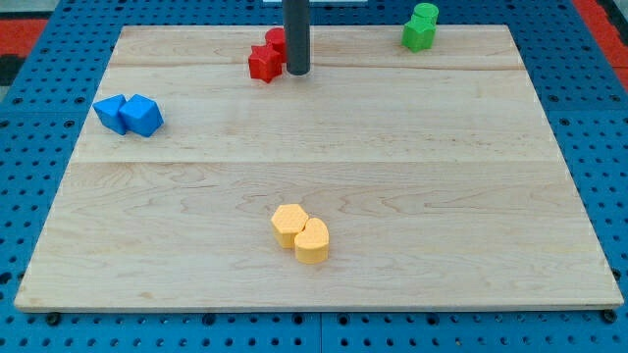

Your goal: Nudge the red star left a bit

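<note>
Wood counter (324, 176), pale and grained, fills most of the camera view, lying on a blue perforated base (29, 137). Near the view's top, a little left of centre, stands the red star (263, 63), close to the counter's far edge. Just behind it, towards the view's top right, sits a second red block (277, 40), partly hidden by the rod, but its round shape can be made out; the two look to be touching. My tip (297, 73) rests on the counter just beside the red star, on the view's right side of it, with only a thin gap or none between them; I cannot tell whether they touch. The rod rises straight up out of the view's top. No end effector with jaws shows here, only this plain rod, so nothing is gripped.

At the view's top right, two green blocks (421, 27) sit pressed together at the counter's far edge. On the view's left, two blue blocks (129, 115), the left one triangular and the right one a cube, sit side by side and touching. Low in the view, near the centre, two yellow blocks (300, 233) touch each other, the upper left one six-sided and the lower right one rounded. All three pairs lie well apart from my tip.
</note>
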Controlling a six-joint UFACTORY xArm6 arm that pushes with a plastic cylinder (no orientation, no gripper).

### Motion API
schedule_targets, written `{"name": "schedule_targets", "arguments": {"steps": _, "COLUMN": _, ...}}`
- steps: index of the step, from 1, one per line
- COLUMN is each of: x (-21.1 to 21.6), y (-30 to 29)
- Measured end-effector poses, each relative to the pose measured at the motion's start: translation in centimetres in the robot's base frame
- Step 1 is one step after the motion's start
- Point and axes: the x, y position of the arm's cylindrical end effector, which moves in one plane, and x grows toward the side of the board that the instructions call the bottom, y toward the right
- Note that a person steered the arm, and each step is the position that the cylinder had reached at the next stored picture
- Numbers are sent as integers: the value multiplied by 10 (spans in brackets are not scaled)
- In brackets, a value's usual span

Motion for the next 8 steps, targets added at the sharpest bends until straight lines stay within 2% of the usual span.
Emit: {"name": "schedule_targets", "arguments": {"steps": 8, "x": 1, "y": -14}}
